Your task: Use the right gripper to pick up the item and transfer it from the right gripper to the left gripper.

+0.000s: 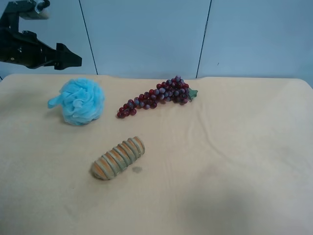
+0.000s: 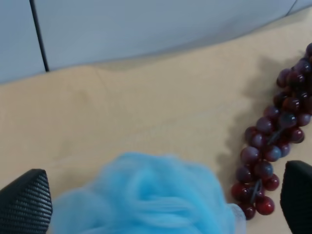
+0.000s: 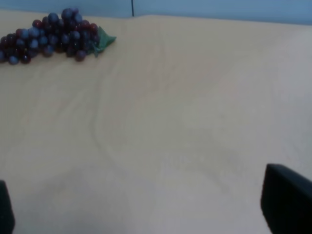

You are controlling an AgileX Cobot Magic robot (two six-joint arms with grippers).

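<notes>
The light-blue mesh pouf (image 1: 82, 102) lies on the tan cloth at the far left, its small tail pointing left. My left gripper (image 1: 73, 59) hangs just above and behind it, clear of it. In the left wrist view the left gripper (image 2: 161, 200) is open, with the pouf (image 2: 146, 195) close below, between the two fingers and untouched. My right gripper (image 3: 146, 209) is open and empty over bare cloth. It is out of the exterior high view, and the right wrist view does not show the pouf.
A purple-red grape bunch (image 1: 156, 95) lies right of the pouf and shows in both wrist views (image 3: 48, 36) (image 2: 273, 146). A ribbed tan-and-orange loaf (image 1: 118, 157) lies nearer the front. The tan cloth (image 1: 234, 166) covers the table; a pale blue wall stands behind.
</notes>
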